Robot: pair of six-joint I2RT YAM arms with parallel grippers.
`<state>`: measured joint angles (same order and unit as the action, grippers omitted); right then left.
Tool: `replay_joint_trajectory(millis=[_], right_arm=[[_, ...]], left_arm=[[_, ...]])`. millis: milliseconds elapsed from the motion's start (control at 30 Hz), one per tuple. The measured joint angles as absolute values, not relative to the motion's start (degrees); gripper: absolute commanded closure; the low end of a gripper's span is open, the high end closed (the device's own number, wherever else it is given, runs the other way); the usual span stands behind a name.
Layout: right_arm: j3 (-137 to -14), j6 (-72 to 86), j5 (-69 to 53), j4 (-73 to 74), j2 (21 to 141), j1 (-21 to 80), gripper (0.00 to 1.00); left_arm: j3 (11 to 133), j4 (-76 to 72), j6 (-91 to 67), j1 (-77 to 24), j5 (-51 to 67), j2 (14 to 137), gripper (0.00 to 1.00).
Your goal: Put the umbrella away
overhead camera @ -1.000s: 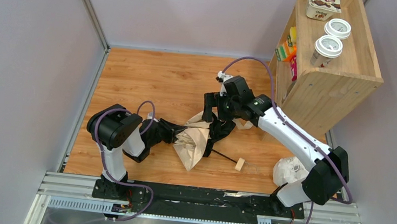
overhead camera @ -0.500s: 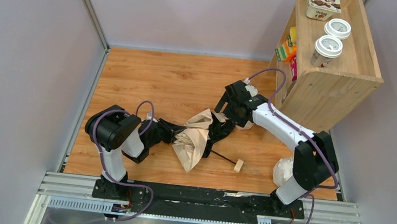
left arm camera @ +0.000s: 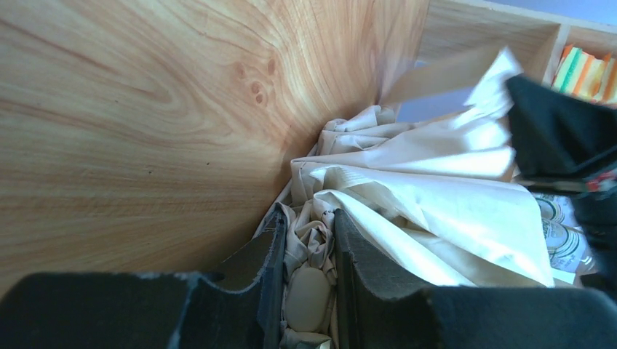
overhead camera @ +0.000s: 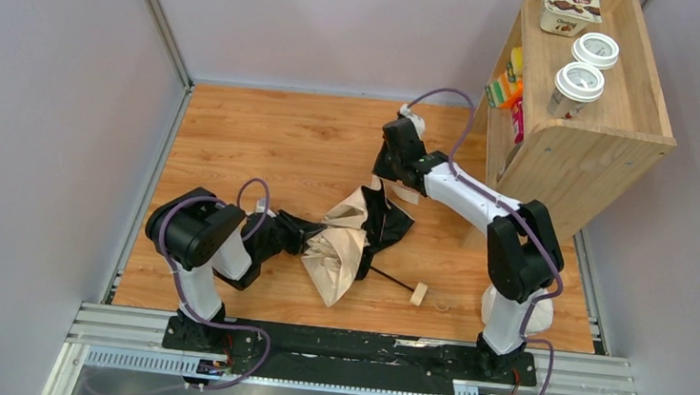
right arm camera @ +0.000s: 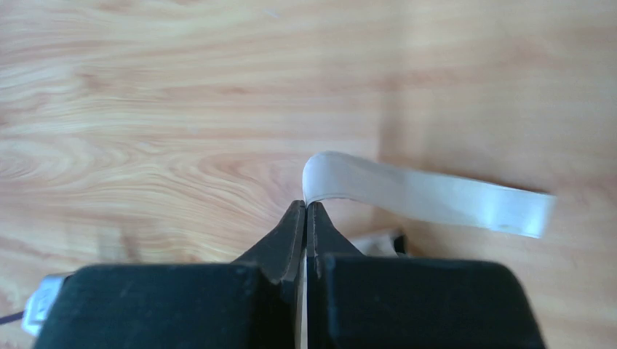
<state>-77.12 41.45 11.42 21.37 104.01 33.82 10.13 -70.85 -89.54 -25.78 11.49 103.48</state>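
The umbrella (overhead camera: 337, 249) lies crumpled mid-table, its cream canopy partly showing a black underside. A thin dark shaft (overhead camera: 391, 278) leads to the small wooden knob handle (overhead camera: 420, 292). My left gripper (overhead camera: 307, 242) is at the canopy's left end. In the left wrist view the left gripper (left arm camera: 309, 218) is shut on bunched cream fabric and a pale oval tip of the umbrella (left arm camera: 436, 211). My right gripper (overhead camera: 386, 176) is just beyond the canopy's far edge. In the right wrist view the right gripper (right arm camera: 306, 206) is shut, pinching the end of the pale strap tab (right arm camera: 429, 198), which curls off to the right.
A wooden shelf unit (overhead camera: 570, 150) stands at the back right, with two lidded cups (overhead camera: 579, 84) and a yoghurt box on top and colourful items (overhead camera: 504, 87) inside. A white plastic bag (overhead camera: 539, 314) sits behind the right arm's base. Grey walls close in the table.
The right gripper drew back from the canopy toward the far side and went from open to shut on the strap tab. The left gripper kept its hold and place.
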Motion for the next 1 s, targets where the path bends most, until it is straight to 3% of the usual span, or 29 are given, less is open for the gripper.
replay_joint_trajectory(millis=[200,500,633,733,800,867,1000], right_arm=[[-79.9,26.9,4.0,9.5,104.2,34.5,1.00],[-77.4,19.2,6.3,3.6,109.6,32.7,0.99],[-82.1,16.4,13.7,10.4,117.1,31.4,0.74],[-86.6,15.4,14.8,19.5,119.4,30.3,0.27],[-89.8,14.6,14.8,25.0,119.3,30.1,0.10],[-90.5,14.1,14.9,29.6,116.7,30.0,0.00],[-87.4,13.1,18.0,37.9,105.9,32.9,0.00]], left_arm=[[9.6,-70.8,-88.3,-25.8,10.9,101.8,1.00],[9.5,-70.8,-87.7,-26.0,10.4,101.5,1.00],[9.5,-70.8,-87.7,-26.1,10.2,101.2,1.00],[9.5,-70.6,-87.1,-26.2,10.2,100.4,1.00],[9.5,-70.5,-86.6,-26.2,10.1,100.0,1.00],[9.5,-70.5,-86.4,-26.3,10.1,99.9,1.00],[9.4,-70.5,-86.4,-26.3,10.0,99.9,1.00]])
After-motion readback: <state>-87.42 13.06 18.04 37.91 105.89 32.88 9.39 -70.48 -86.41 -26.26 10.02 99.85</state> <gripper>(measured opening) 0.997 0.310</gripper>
